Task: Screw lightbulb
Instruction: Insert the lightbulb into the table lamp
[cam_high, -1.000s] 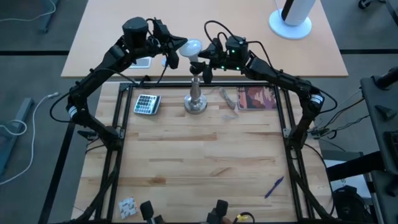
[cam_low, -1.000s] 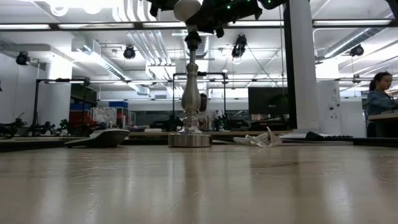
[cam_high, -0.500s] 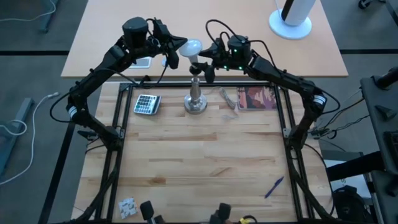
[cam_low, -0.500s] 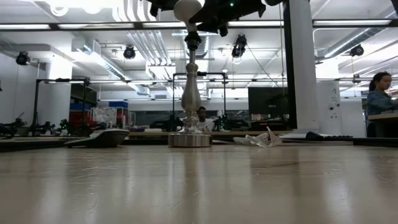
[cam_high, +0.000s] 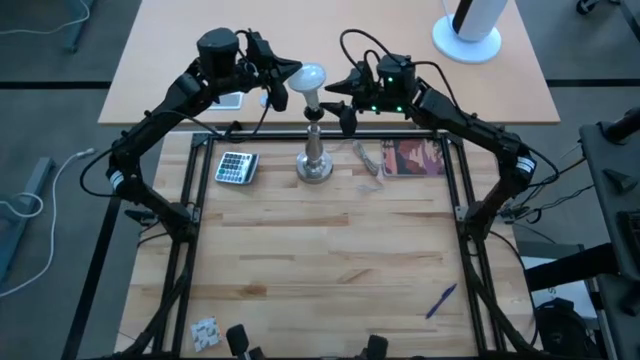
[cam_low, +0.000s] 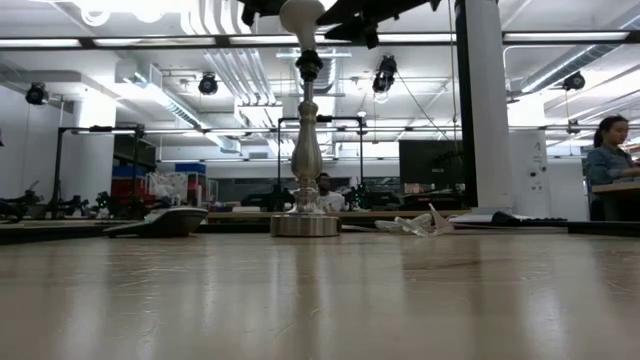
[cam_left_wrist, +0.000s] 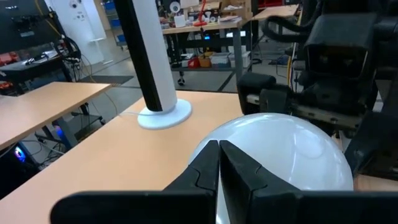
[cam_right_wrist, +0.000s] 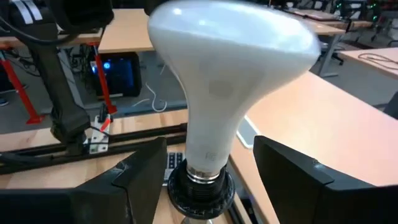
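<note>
The white frosted lightbulb (cam_high: 311, 77) stands upright with its screw base in the black socket (cam_right_wrist: 199, 190) on top of the silver stand (cam_high: 314, 160), at the table's far middle. It also shows in the low view (cam_low: 301, 14). My left gripper (cam_high: 288, 76) is shut, and its tips (cam_left_wrist: 219, 155) are at the bulb's dome (cam_left_wrist: 280, 149) on the bulb's left. My right gripper (cam_high: 338, 100) is open on the bulb's right. In the right wrist view its fingers (cam_right_wrist: 143, 174) stand on either side of the bulb's neck (cam_right_wrist: 208, 124), apart from it. My left gripper's shut fingertips (cam_left_wrist: 211, 152) come level from the table's left at the side of the bulb's dome. I cannot tell whether they touch it.
A calculator (cam_high: 236, 166) lies left of the stand. A clear wrapper (cam_high: 367, 158) and a picture card (cam_high: 415, 157) lie to its right. A blue pen (cam_high: 440, 300) and a small packet (cam_high: 206, 331) lie near the front edge. A large white cylinder (cam_high: 470, 25) stands on the far desk.
My right gripper has drawn back a little from the bulb toward the table's right edge. The bulb stays upright in the socket and the stand has not moved.
</note>
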